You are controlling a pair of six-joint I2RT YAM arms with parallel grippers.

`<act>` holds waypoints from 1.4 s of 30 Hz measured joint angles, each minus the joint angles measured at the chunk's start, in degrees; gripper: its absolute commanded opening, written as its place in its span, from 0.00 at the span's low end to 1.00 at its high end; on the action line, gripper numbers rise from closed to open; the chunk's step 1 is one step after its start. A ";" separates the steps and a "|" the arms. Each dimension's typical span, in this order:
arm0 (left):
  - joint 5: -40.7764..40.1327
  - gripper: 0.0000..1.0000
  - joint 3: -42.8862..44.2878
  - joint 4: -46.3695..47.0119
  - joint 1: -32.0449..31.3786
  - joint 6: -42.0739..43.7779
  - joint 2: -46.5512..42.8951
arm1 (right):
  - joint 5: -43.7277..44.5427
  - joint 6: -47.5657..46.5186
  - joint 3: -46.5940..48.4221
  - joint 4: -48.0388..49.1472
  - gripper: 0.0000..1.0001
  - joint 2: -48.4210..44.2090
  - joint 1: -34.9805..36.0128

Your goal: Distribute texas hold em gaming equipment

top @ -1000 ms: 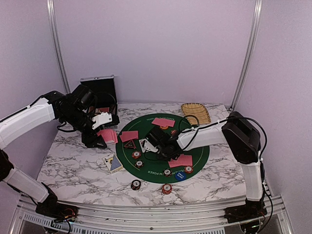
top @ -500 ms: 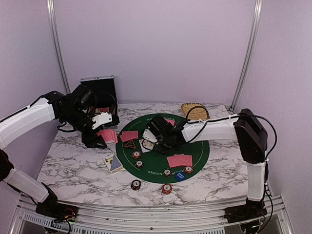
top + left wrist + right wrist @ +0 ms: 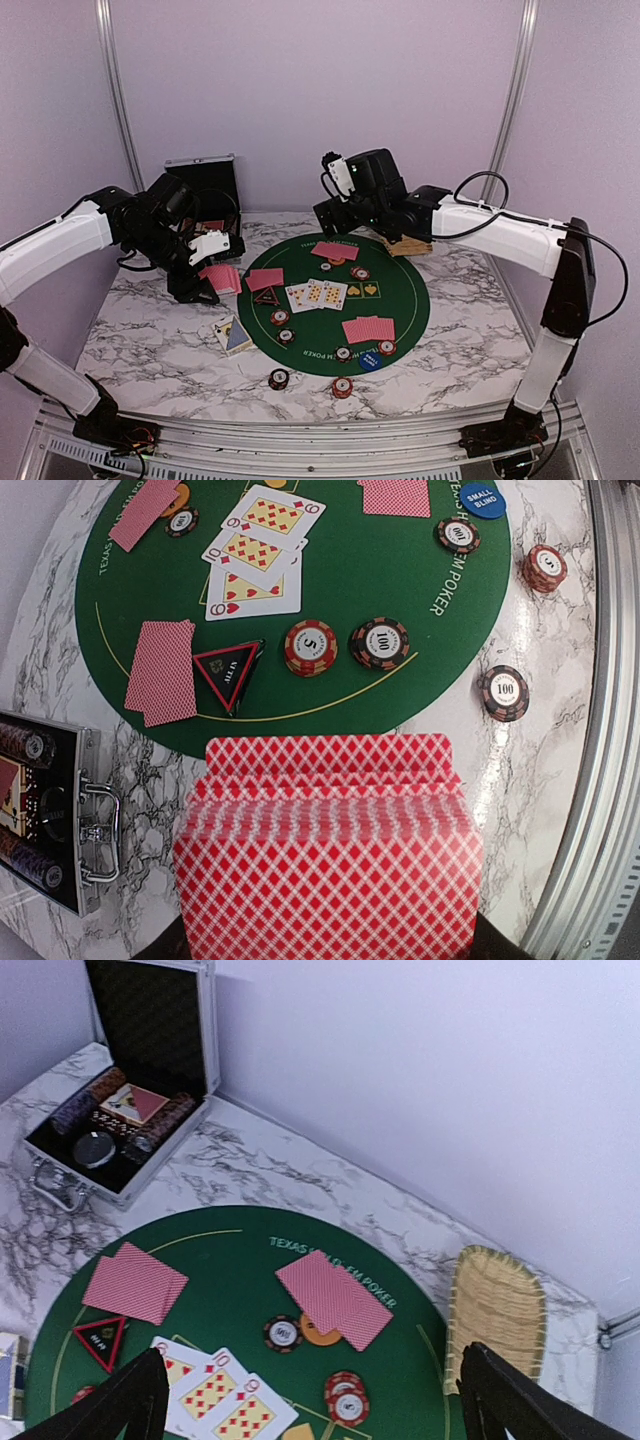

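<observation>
My left gripper (image 3: 203,286) is shut on a fanned deck of red-backed cards (image 3: 325,850), held well above the marble left of the green mat (image 3: 405,300); the deck hides its fingers in the left wrist view. My right gripper (image 3: 314,1405) hangs open and empty, high over the mat's far side. A short row of face-up cards (image 3: 318,294) lies at the mat's centre. Face-down pairs lie at left (image 3: 265,279), far (image 3: 334,251) and near (image 3: 368,329). The black triangular marker (image 3: 265,297), striped chips (image 3: 280,318), an orange disc (image 3: 320,1332) and a blue disc (image 3: 370,361) are on the mat.
The open silver case (image 3: 205,195) stands at the back left, holding chips and a card. A tan woven tray (image 3: 403,232) lies at the back right, under the right arm. A card box (image 3: 233,336) and two chip stacks (image 3: 278,379) (image 3: 342,387) lie on the marble near the mat's front.
The right gripper rose from the mat's centre and swung back towards the far side, opening wide. The face-up cards it covered now show in a row. The left arm has not moved.
</observation>
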 measured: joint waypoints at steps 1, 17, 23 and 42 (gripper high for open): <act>0.00 0.00 0.00 0.00 0.00 0.00 -0.02 | -2.86 1.79 0.04 0.00 0.99 0.00 -0.61; 0.00 0.00 0.00 0.00 0.00 0.17 -0.48 | -51.76 35.78 -3.02 7.58 0.99 5.92 -6.16; 0.00 0.00 0.00 0.00 0.00 0.13 -0.48 | -57.99 41.57 -2.01 9.42 0.99 9.44 -2.19; -0.02 0.00 0.00 0.02 0.00 -0.13 -0.48 | -65.46 57.33 -1.11 27.50 0.99 16.17 4.61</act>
